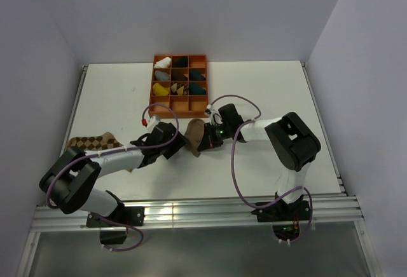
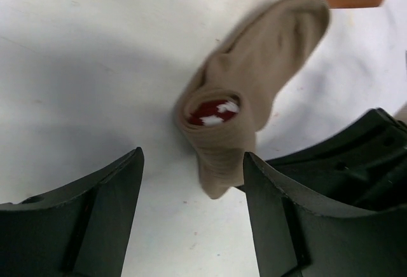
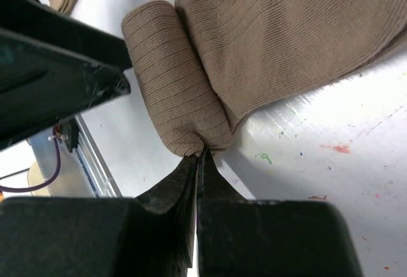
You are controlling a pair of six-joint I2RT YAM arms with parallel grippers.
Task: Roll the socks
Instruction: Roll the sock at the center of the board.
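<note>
**Tan sock (image 1: 195, 136), part-rolled, at the centre of the table (image 1: 267, 93) between both grippers.**

The right gripper (image 3: 200, 153) is pinched together on the roll's edge, apparently anchoring it against unrolling. The left gripper (image 2: 192, 155), fingers apart, faces the roll's striped end from 9 o'clock, probably ready to take hold. The argyle sock (image 1: 95, 142), at 9 o'clock, is partly hidden by the left arm (image 1: 114, 159). The contents of the tray (image 1: 180, 108), at 12 o'clock, are folded socks of various colours.

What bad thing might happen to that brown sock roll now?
The roll may spring open: the left gripper stands open, not gripping the tan sock, and only the right gripper pinches a thin edge of it. Also, the argyle sock lies partly under the left arm, which might drag it.
</note>
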